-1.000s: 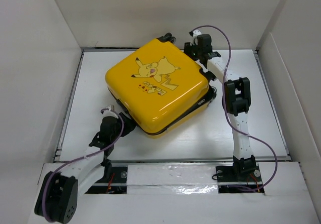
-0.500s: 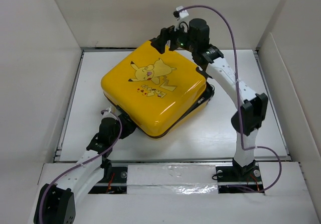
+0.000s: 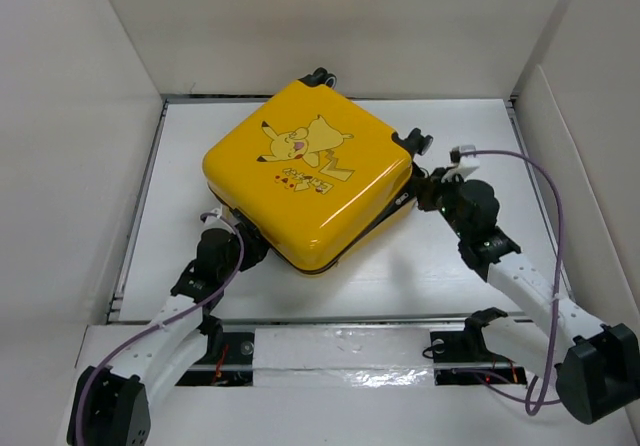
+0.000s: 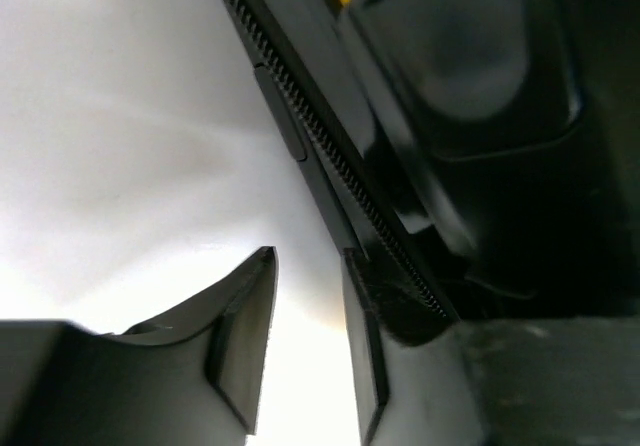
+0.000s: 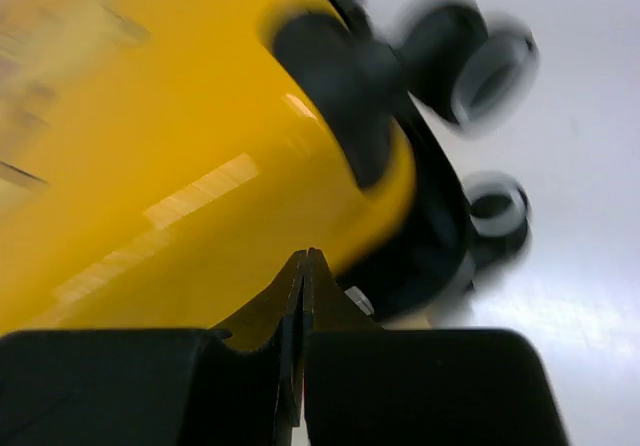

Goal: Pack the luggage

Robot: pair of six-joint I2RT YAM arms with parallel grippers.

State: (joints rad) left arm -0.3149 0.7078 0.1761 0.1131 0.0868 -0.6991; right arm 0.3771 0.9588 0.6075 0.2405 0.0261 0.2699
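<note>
The luggage, a yellow hard-shell case with a Pikachu print, lies flat at the middle of the table with its printed face up. A dark seam shows along its near-right edge. My left gripper sits at the case's near-left corner. In the left wrist view this gripper is open with only white table between its fingers. Its right finger lies beside the black zipper band. My right gripper is at the case's right side by the black wheels. That gripper is shut and empty, pointing at the yellow shell.
The white table is boxed in by white walls on the left, back and right. A raised white rail runs along the near edge between the arm bases. The right arm's purple cable loops out over the table's right side.
My right arm has swung from the luggage's far corner down to its right side, and its jaws have shut. The luggage is in about the same place. My left gripper has narrowed slightly.
</note>
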